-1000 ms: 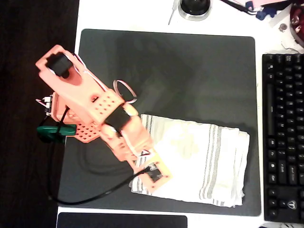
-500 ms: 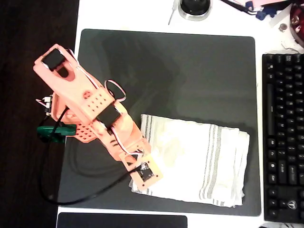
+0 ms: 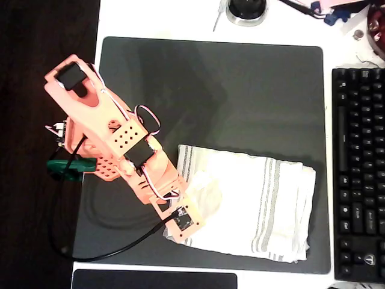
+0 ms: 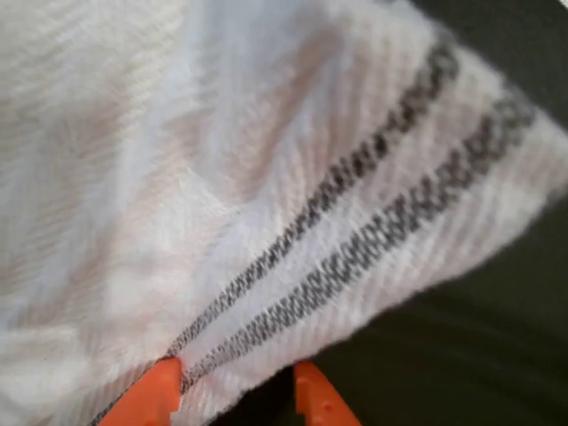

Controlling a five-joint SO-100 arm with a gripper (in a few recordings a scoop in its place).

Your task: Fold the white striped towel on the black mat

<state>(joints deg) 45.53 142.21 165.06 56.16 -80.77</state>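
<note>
Your orange two-finger pincer [image 4: 232, 398] is part open over the soft off-white cloth towel w/ grey stripes [image 3: 258, 208] at its lower-left corner, cloth not yet pinched btwn the tips. Towel sits lower right on the big matte dark grey-black square mat [image 3: 240, 90].

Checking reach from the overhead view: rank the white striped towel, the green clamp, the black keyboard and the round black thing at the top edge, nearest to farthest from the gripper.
From the gripper:
1. white striped towel, directly under it, at the towel's left end.
2. green clamp, left of the black mat, by the arm's base.
3. black keyboard, far right.
4. round black thing, top edge; close to the keyboard's distance, so this order is tentative.
</note>
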